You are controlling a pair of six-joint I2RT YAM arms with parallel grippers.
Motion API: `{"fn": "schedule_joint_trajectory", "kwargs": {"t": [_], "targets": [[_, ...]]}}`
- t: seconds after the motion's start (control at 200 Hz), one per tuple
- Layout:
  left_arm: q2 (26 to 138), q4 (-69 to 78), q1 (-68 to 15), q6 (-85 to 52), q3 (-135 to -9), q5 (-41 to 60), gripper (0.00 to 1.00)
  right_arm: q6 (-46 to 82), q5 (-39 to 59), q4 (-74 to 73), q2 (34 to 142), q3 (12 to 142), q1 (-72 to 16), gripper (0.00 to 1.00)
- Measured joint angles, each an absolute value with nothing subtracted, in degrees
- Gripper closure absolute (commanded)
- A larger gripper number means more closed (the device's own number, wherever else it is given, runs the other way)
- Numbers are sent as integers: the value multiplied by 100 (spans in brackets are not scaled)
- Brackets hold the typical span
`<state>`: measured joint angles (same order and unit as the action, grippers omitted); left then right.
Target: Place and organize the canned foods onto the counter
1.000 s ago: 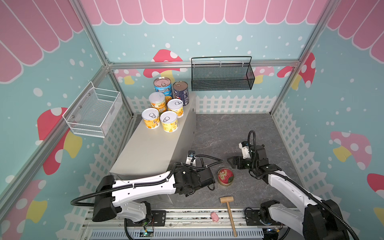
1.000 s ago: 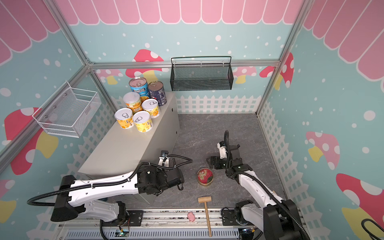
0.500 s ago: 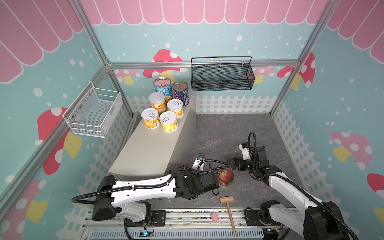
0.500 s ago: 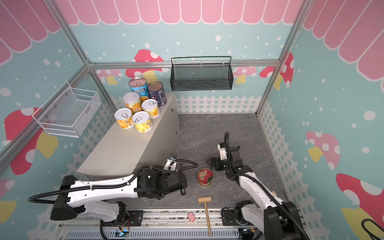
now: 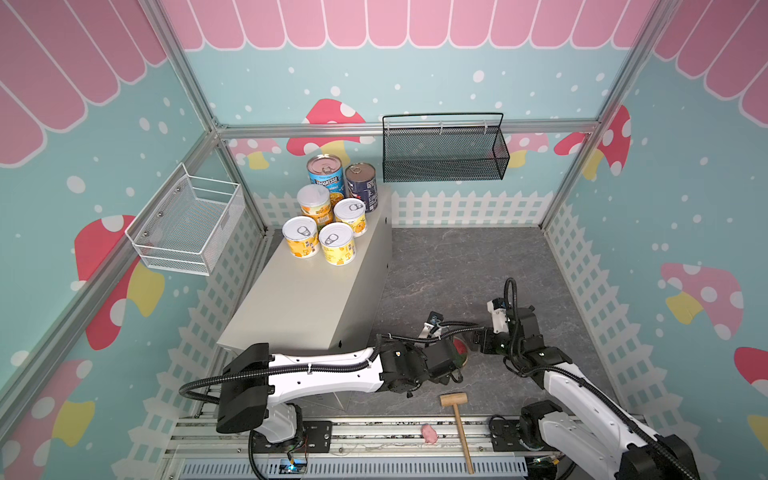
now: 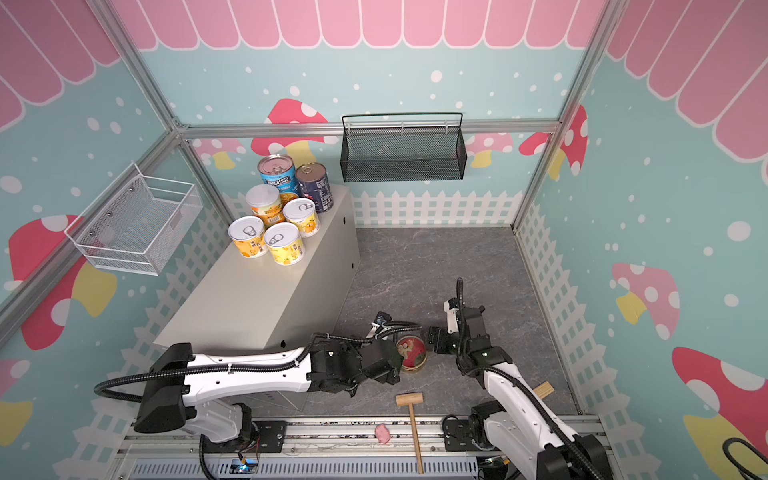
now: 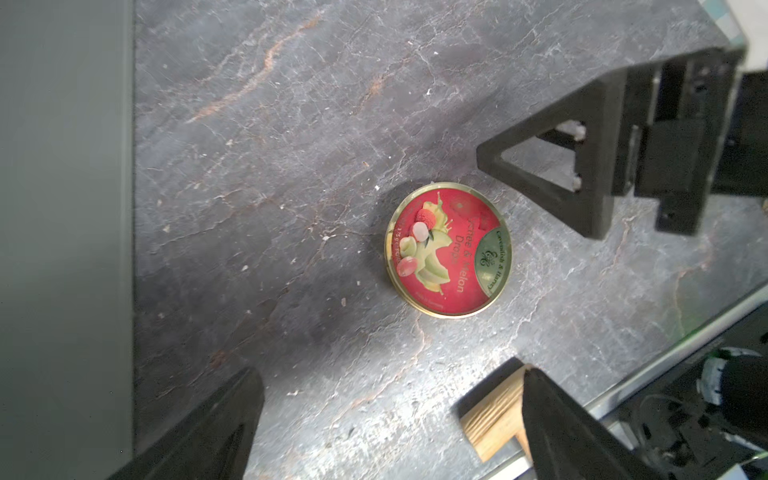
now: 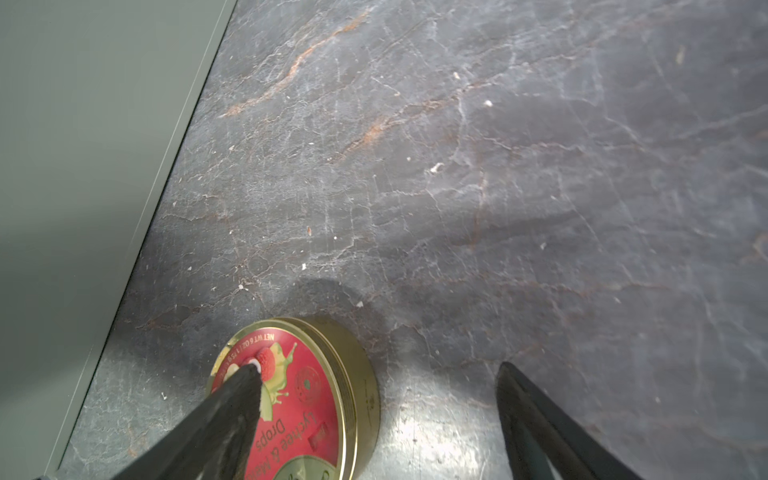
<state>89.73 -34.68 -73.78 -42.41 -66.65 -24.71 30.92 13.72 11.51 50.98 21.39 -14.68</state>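
A flat gold tin with a red lid [image 5: 462, 354] [image 6: 411, 353] [image 7: 449, 249] [image 8: 299, 399] lies on the dark floor beside the counter [image 5: 307, 299] [image 6: 249, 299]. The other canned foods stand at the counter's far end: a light-blue Progresso can [image 5: 326, 172], a navy can [image 5: 361, 187] and several short yellow cans [image 5: 336, 243]. My left gripper [image 7: 390, 374] is open and empty, and the tin lies just beyond its fingertips. My right gripper [image 8: 376, 370] [image 5: 478, 338] is open too, with one finger over the lid and the other off to the tin's side.
A wooden mallet [image 5: 457, 415] [image 6: 411, 411] lies near the front rail, its head close to my left gripper's finger [image 7: 573, 432]. A small pink toy [image 5: 429, 433] sits on the rail. A black mesh basket [image 5: 442, 153] and a white wire basket [image 5: 187, 224] hang on the walls.
My left gripper has swung right along the floor up to the tin. The right gripper has come a little closer to the tin from the other side.
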Motion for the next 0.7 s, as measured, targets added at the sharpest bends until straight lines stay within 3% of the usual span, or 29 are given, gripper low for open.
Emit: {"fn": "schedule_joint_trajectory", "kwargs": {"t": [0.31,0.695], "targets": [[9312,-2499,-7116,-4174,-6392,-1347,6,3514,1339,1205,4707,1793,-1468,20],[9741,-1914,-6796,-4309,-6263,-591,9,3699,1553,1199,4477,1522,-1468,21]]}}
